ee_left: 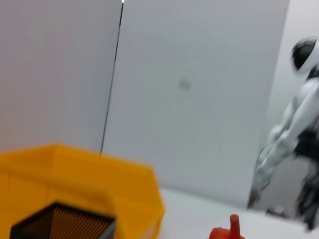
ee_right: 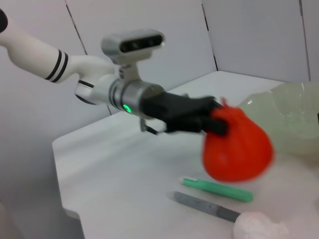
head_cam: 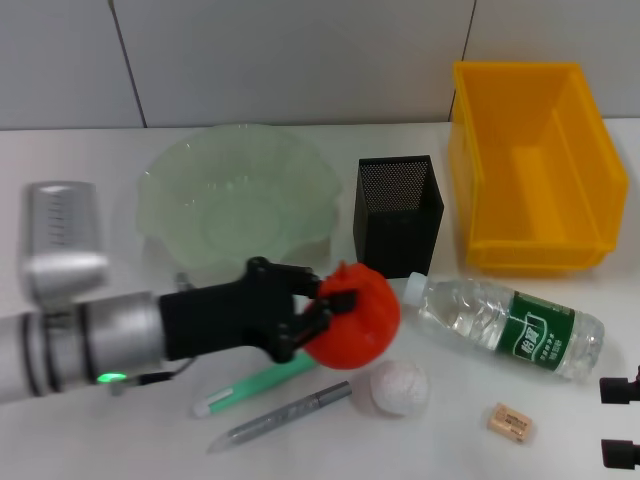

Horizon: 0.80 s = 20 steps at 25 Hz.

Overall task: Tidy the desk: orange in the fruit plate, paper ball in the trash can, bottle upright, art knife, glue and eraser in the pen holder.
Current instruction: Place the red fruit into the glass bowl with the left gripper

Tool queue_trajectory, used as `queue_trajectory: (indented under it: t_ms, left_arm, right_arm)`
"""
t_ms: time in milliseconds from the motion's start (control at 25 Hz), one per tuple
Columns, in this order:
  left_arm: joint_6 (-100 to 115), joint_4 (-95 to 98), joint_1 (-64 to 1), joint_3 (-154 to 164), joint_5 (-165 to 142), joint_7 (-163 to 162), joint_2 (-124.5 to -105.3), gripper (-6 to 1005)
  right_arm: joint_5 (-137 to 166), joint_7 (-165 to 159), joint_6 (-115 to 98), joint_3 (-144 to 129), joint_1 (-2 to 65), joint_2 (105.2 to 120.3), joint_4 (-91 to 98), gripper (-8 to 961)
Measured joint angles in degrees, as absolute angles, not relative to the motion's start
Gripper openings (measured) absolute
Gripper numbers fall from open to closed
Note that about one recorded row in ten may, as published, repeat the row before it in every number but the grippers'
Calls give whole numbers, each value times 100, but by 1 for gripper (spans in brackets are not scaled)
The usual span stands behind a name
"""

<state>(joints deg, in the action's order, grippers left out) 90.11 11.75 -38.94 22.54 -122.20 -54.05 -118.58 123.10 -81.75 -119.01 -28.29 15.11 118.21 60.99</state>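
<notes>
My left gripper point(head_cam: 322, 310) is shut on the red-orange orange point(head_cam: 356, 318), holding it above the desk point(head_cam: 110, 430) just in front of the pale-green fruit plate point(head_cam: 238, 195). The right wrist view shows that gripper point(ee_right: 215, 124) and the orange point(ee_right: 238, 148) lifted clear of the tabletop. The black mesh pen holder point(head_cam: 399, 213) stands behind the orange. The bottle point(head_cam: 505, 325) lies on its side to the right. The paper ball point(head_cam: 400, 388) and tan eraser point(head_cam: 510, 421) lie near the front. The yellow trash can point(head_cam: 532, 165) sits at back right. My right gripper point(head_cam: 620, 420) is parked at the lower right edge.
A green pen-like stick point(head_cam: 250, 388) and a grey art knife point(head_cam: 280, 416) lie on the desk under my left arm. A grey wall runs behind the desk.
</notes>
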Motion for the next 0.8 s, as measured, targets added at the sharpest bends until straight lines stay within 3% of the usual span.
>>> queue_trajectory:
  t_ms: [320, 800]
  left_arm:
    - [9828, 2362, -3645, 2184, -11279, -6634, -11856, 107]
    - [6799, 1842, -4578, 2365, -10939, -6463, -11908, 55]
  right_arm:
    - [12302, -8180, -11904, -2810, 1645, 11889, 6099, 707]
    - [12329, -8139, -11916, -2839, 1736, 11892, 5953, 712]
